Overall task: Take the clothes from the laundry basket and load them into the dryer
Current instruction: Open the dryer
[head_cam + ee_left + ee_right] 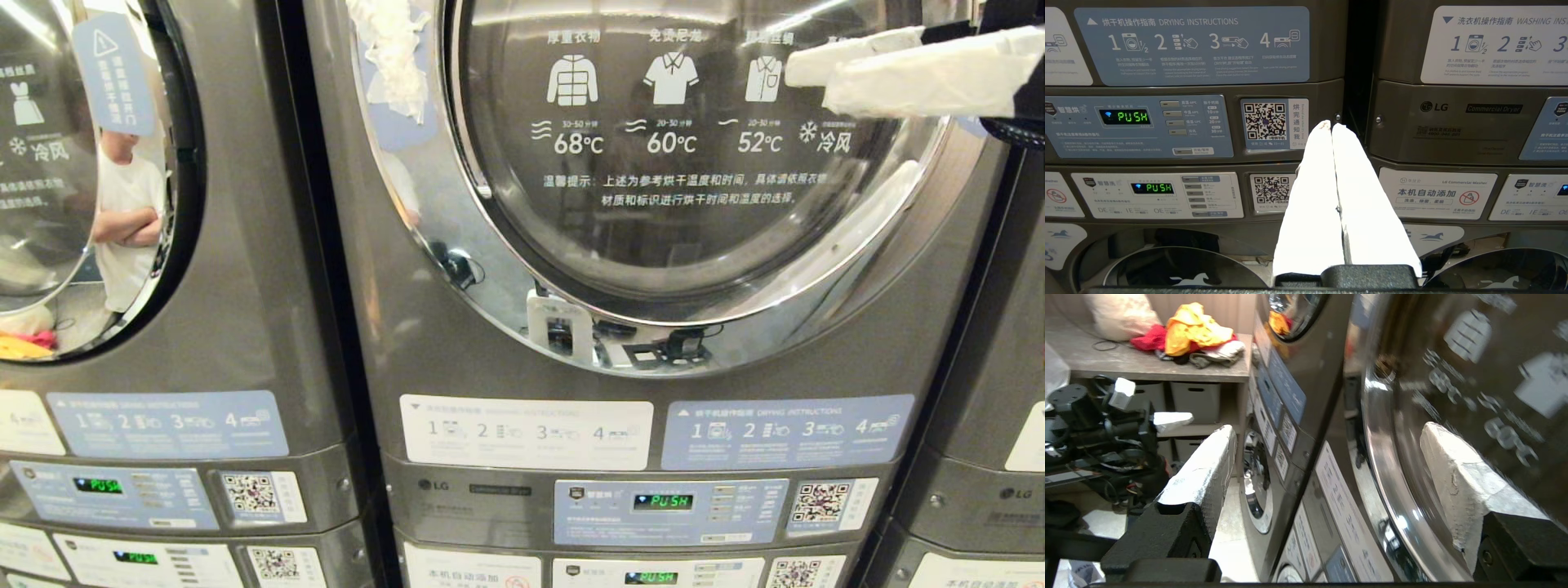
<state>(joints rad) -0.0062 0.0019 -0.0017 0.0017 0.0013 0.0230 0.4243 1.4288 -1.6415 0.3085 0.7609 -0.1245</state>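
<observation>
A: Status on the dryer load?

B: Dryer door [702, 163] is closed, glass flush in its chrome ring. Right pincer [816, 86] is up at the door's upper right edge, jaws spread wide, nothing in them. In the right wrist view one finger [1457, 477] sits right against the glass, the other [1202, 469] hangs out in free air.

A: Left side?

B: Left pincer [1331, 126] is parked low in front of the control panels [1139, 126], tips pressed together, empty.

A: Where are the clothes?

B: Heap of clothes [1188, 332], yellow and red, on the worktop [1147, 363] off to the side of the machines, well apart from both arms. Can't make out a basket around them.

A: So the step is the door.

B: That's my read. Nothing goes in until it's open. I'd get one finger behind the rim on the side opposite the hinge, not on the glass, since white padded fingers will likely slide on chrome. Pull along the door's swing arc, not straight out. I can't see a handle or latch from here, so probe the rim gently first.

A: Risk?

B: Slipping off the rim, or the open door ending up in the way of the arm.
</observation>
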